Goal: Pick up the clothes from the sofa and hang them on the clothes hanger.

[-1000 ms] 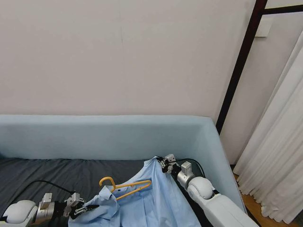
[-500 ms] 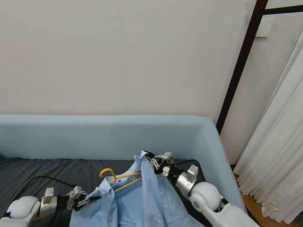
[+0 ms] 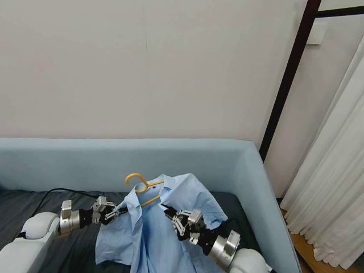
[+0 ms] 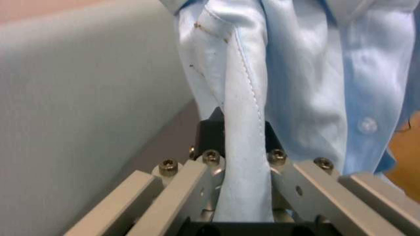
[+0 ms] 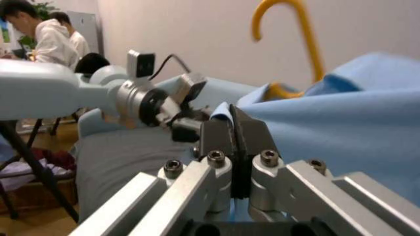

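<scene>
A light blue shirt [image 3: 165,227] hangs on a yellow hanger [image 3: 143,186], lifted above the sofa seat with the hook upright. My left gripper [image 3: 118,213] is shut on the shirt's left front edge; the left wrist view shows a fold of shirt [image 4: 246,98] pinched in that gripper [image 4: 241,135]. My right gripper [image 3: 169,214] is shut on the cloth just under the collar. In the right wrist view that gripper [image 5: 233,130] clamps the shirt [image 5: 341,128] edge, with the hanger [image 5: 298,34] hook above and my left gripper [image 5: 182,120] close beyond it.
The sofa has a pale blue backrest [image 3: 114,162] and a dark grey seat [image 3: 34,199]. A black pole [image 3: 284,85] rises at the sofa's right end, with white curtains [image 3: 335,170] further right. A plain wall fills the background.
Both grippers have risen with the shirt and hanger, lifting them off the seat. The right gripper has swung left and lower in view, and the shirt now drapes upright.
</scene>
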You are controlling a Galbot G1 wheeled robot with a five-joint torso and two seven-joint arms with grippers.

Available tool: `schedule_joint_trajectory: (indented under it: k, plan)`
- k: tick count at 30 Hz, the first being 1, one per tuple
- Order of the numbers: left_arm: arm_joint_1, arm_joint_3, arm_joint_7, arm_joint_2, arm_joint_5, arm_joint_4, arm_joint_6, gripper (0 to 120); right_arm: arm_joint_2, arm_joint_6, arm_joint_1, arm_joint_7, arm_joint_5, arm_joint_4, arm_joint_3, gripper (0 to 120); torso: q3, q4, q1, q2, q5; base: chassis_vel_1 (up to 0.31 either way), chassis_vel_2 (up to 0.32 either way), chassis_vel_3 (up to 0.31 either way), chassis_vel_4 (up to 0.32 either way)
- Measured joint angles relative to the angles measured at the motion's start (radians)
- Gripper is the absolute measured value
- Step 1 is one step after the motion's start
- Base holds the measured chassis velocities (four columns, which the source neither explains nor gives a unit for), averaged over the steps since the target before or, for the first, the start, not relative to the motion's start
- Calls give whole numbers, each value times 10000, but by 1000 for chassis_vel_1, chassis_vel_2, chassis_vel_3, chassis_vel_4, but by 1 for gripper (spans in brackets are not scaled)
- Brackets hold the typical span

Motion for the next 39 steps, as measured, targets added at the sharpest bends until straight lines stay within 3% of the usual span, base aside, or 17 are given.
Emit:
schedule_joint_trajectory:
  k: [5,8,15,19,25,26,30,39]
  plan:
    - [32,23,-476,199,-528,-855,146,1,344,22,289,316,-317,-114,-518,0,0,1,0,0,1,0,0,0,0]
    - [196,18,-889,563,-1143,-1837,339,1,611,-26,763,751,-299,-182,-882,0,0,1,0,0,2,0,0,0,0]
    - [593,-143,-894,1028,-1343,-2392,380,1,768,-36,987,1394,-201,-189,-787,2,0,1,0,0,1,0,0,0,0]
    - [812,-306,-835,1355,-1330,-2234,253,1,570,66,803,1098,551,235,-243,19,0,0,0,0,1,0,0,0,0]
    - [748,-377,-480,1939,-1242,-1674,132,1,-50,483,206,-985,2385,1137,673,43,0,-1,0,0,0,0,0,0,0]
    - [748,-377,-480,1939,-1242,-1674,132,1,-50,483,206,-985,2385,1137,673,43,0,-1,0,0,0,0,0,0,0]
    - [709,-450,-216,2231,-1246,-1598,122,1,-288,488,47,-883,3123,1565,1460,62,0,-1,0,0,3,0,0,0,0]
    - [686,-580,-189,2222,-1296,-1713,126,1,-774,319,-583,-846,3421,2335,1858,91,0,-1,1,0,2,0,0,0,0]
